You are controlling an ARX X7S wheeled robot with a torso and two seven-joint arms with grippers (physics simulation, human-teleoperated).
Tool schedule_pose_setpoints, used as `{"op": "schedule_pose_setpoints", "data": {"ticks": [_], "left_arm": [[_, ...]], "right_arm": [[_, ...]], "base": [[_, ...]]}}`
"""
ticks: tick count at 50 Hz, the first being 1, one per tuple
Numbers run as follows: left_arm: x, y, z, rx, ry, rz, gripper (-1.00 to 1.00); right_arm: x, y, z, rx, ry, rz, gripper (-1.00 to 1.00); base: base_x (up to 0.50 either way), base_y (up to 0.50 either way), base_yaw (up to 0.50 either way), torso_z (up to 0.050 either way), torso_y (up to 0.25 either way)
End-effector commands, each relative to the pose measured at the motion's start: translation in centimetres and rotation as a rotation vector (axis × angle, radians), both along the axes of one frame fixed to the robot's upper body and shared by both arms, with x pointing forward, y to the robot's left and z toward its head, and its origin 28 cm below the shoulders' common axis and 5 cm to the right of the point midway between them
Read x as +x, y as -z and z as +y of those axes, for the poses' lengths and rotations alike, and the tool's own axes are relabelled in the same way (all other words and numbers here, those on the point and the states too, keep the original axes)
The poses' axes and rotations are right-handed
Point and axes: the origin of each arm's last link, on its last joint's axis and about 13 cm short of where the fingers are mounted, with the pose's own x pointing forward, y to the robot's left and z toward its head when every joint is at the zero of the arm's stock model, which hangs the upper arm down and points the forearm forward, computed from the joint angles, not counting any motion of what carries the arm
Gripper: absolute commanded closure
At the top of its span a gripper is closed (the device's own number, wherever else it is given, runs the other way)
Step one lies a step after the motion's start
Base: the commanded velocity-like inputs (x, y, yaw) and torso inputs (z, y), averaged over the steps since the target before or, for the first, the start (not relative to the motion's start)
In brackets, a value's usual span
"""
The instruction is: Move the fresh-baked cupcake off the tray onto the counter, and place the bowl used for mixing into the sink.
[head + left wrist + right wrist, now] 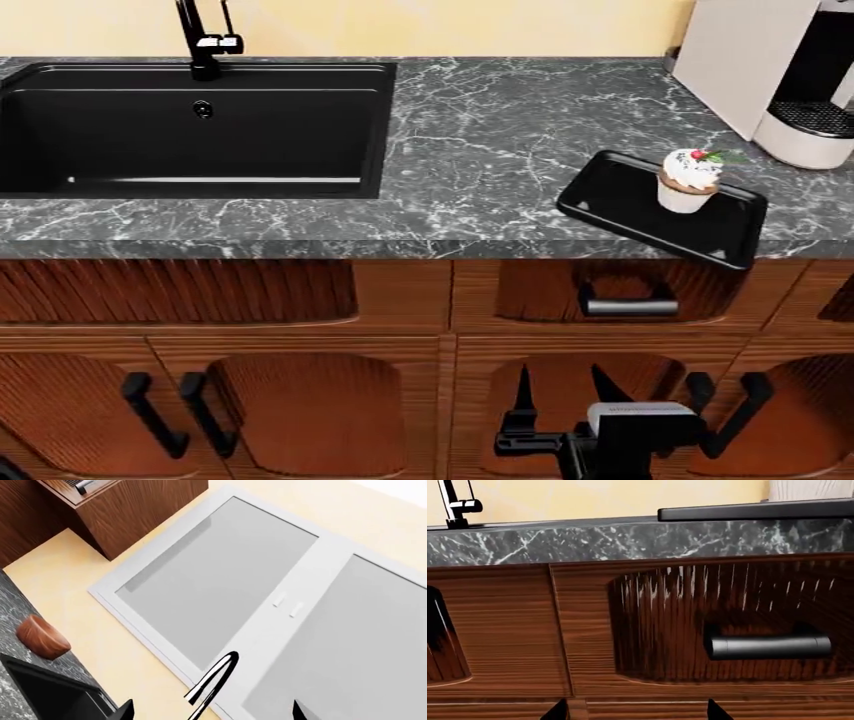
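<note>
Neither step looks done; the cupcake (pixel 690 180) sits on the tray (pixel 627 205) at the right of the counter (pixel 507 130), and the sink (pixel 174 125) holds nothing; the bowl (pixel 43 636) lies on the counter beside the sink, seen only in the left wrist view. The right gripper (pixel 558 395) hangs low before the cabinet drawers (pixel 627 630), below the tray, jaws apart and empty; the left gripper (pixel 213 711), raised, shows two fingertips apart, holding nothing.
</note>
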Motion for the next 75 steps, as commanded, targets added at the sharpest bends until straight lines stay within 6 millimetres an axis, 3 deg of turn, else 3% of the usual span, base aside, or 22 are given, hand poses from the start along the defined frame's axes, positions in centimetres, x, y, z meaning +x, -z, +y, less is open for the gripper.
{"op": "schedule_pose_setpoints", "data": {"ticks": [1,34,49,56,67,70,75], "left_arm": [[-0.1,-0.1,0.0,-0.003,0.000,-0.005,-1.00],[-0.2,-0.2,0.1,-0.004,0.002,-0.012,-1.00],[-0.2,-0.2,0.1,-0.005,0.003,-0.010,-1.00],[-0.1,-0.2,0.0,0.001,0.004,-0.008,-1.00],[-0.1,-0.1,0.0,0.003,0.004,-0.005,-1.00],[0.0,0.0,0.0,0.003,0.004,-0.004,-1.00],[0.1,0.0,0.0,0.003,0.003,-0.003,-1.00]], "right_arm": [[0.0,0.0,0.0,0.002,-0.002,0.000,-1.00],[0.0,-0.1,0.0,0.002,-0.013,0.001,-1.00],[0.0,-0.8,0.1,-0.035,-0.020,-0.020,-1.00],[0.1,-3.6,-0.7,0.016,0.057,-0.040,-1.00],[-1.8,-13.1,-2.5,-0.054,0.078,-0.198,-1.00],[-1.6,-15.1,-2.7,-0.092,0.096,-0.203,-1.00],[-0.9,-20.1,-3.0,-0.144,0.147,-0.210,-1.00]], "base": [[0.00,-0.50,0.00,0.000,0.000],[0.00,-0.50,0.00,0.000,0.000],[0.00,-0.02,0.00,0.000,0.000],[0.00,0.00,0.00,0.000,0.000],[0.00,0.00,0.00,0.000,0.000],[0.00,0.00,0.00,0.000,0.000],[0.00,0.00,0.00,0.000,0.000]]}}
